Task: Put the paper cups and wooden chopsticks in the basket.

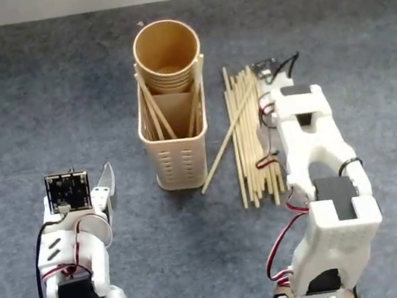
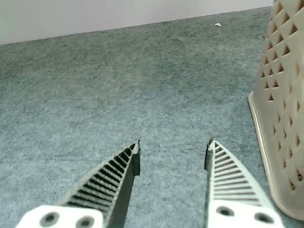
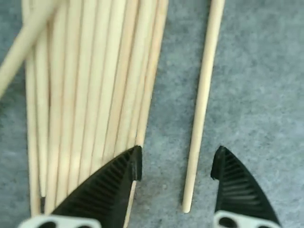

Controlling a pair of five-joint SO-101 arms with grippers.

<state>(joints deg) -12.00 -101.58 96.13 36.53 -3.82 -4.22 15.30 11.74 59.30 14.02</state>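
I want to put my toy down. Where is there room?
Bare carpet lies left of the basket, ahead of the left tool, and right of the right arm. Crowded: between basket and right arm, where the chopsticks lie.

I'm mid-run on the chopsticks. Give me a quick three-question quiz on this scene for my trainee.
1. True or false: the paper cups stand stacked inside the basket.
2. What lies between the open fingers of the right end effector? A) a single chopstick B) a paper cup C) the basket's rim
3. Fill in: the left end effector, beside the basket, is ____ and empty.

Key: 1 true; 2 A; 3 open.
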